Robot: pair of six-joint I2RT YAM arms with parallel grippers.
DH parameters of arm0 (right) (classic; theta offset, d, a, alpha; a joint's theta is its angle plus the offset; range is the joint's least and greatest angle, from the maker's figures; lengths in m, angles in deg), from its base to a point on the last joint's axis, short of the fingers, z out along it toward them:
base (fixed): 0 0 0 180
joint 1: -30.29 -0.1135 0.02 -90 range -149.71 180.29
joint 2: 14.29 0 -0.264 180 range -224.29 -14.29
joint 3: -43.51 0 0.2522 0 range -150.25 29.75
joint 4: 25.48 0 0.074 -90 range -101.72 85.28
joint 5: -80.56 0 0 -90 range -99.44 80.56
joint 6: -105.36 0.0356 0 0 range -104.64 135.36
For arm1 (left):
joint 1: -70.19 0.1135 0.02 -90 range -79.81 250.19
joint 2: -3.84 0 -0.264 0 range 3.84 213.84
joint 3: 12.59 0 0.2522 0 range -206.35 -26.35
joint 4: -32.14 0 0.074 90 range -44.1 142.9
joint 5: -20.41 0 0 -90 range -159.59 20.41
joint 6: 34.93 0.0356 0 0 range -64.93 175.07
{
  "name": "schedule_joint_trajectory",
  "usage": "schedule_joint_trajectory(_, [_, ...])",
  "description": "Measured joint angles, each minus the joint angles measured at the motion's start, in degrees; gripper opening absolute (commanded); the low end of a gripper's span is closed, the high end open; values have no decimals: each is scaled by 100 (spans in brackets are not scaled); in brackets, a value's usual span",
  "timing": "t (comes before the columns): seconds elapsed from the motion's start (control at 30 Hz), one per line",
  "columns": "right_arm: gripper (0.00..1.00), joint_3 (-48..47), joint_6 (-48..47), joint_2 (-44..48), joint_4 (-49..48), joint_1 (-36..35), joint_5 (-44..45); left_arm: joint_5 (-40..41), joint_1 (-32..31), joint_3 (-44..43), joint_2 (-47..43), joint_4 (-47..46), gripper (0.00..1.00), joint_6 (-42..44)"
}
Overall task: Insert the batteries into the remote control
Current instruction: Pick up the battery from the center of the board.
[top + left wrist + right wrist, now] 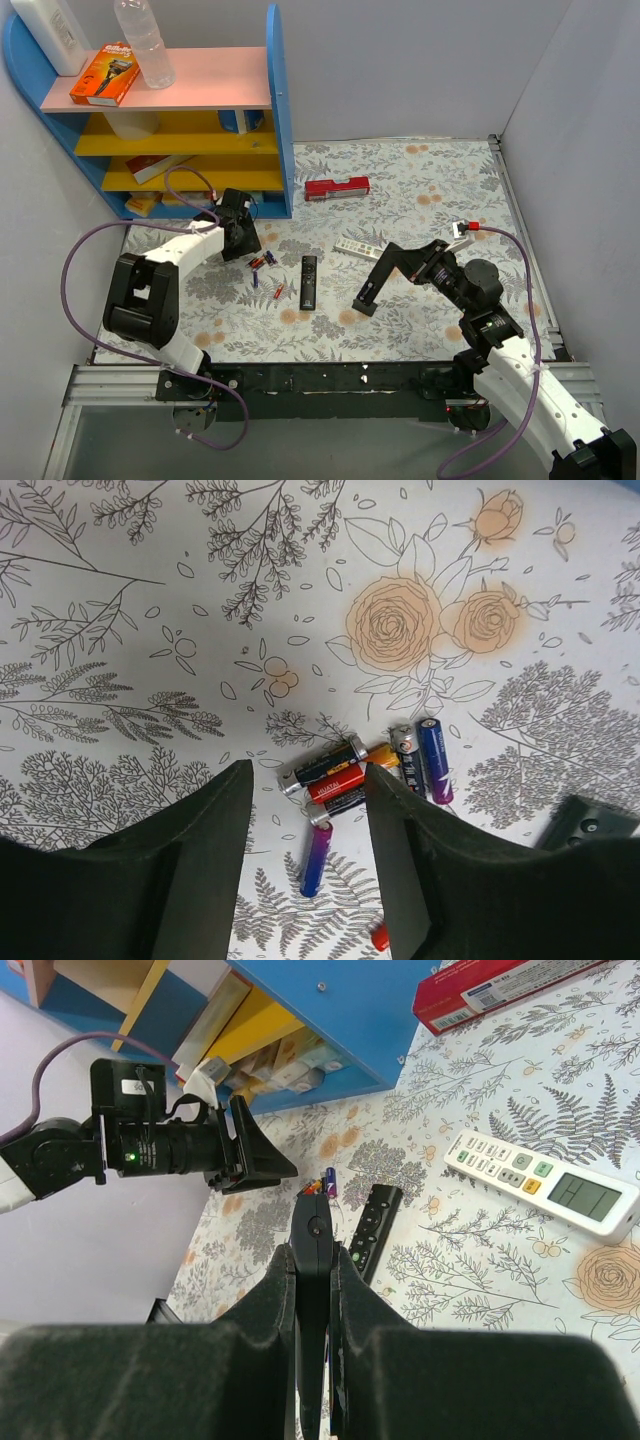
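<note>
My right gripper point(392, 262) is shut on the plain black remote control point(370, 292) and holds it tilted above the table right of centre. In the right wrist view the remote point(314, 1235) stands edge-on between my fingers point(378, 1305). The batteries point(263, 263) lie in a small red and blue cluster on the floral cloth. My left gripper point(245, 242) is open just above and behind them. In the left wrist view the cluster point(350, 772) lies beyond the fingertips, and one blue cell point(317, 858) lies between the open jaws point(305, 790).
A slim black remote with markings point(309, 282) lies right of the batteries. A white remote point(358, 247) lies behind it and a red box point(337, 188) is farther back. A blue shelf unit point(280, 110) stands at the back left, close to my left arm.
</note>
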Motion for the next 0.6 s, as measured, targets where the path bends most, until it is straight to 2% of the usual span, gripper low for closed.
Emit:
schedule_joint_trajectory(0.3, [1, 0, 4, 7, -2, 17, -17, -131, 0, -13, 205, 170, 46, 474])
schedule_joint_trajectory(0.6, [1, 0, 63, 35, -9, 33, -31, -96, 0, -37, 415, 258, 39, 601])
